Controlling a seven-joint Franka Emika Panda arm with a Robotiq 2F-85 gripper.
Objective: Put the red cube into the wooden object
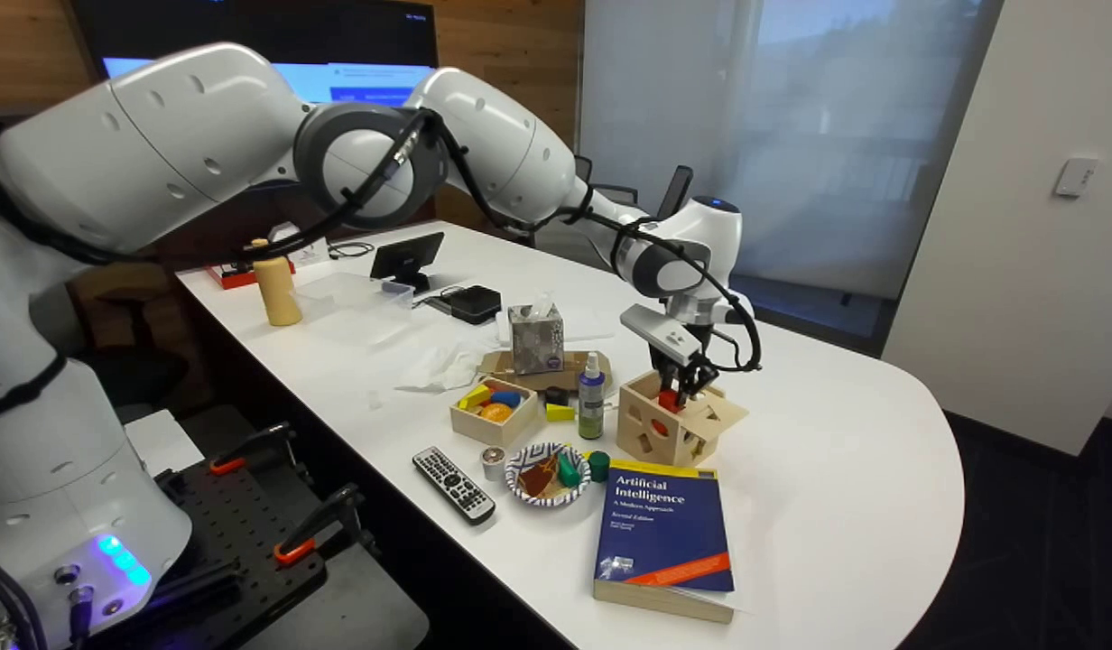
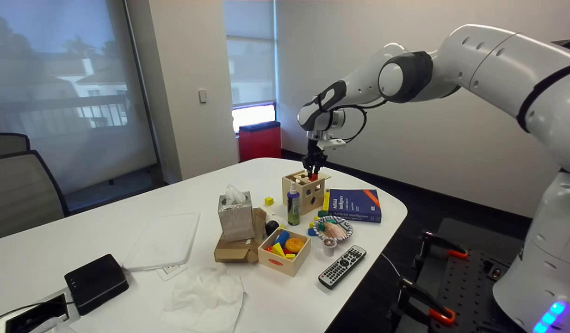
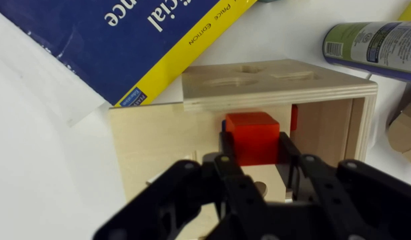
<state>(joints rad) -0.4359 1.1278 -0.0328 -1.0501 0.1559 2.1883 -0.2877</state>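
White tabletop [image 1: 836,506]: my gripper [image 3: 255,145] clamped on red cube [image 3: 257,141] over wooden box [image 3: 337,80] (lid [image 3: 148,133] ajar). Placing step, prob; nxt shld clear lid, release.

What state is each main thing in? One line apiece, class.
wooden box: partly open
lid: jutting past the wooden box's side
tool: closed on the red cube
red cube: held at the wooden box's top
book: shut, lying flat
spray bottle: upright
tissue box: open, tissue sticking out
remote: flat, face up
small tray: uncovered, holding blocks
bowl: upright, not empty
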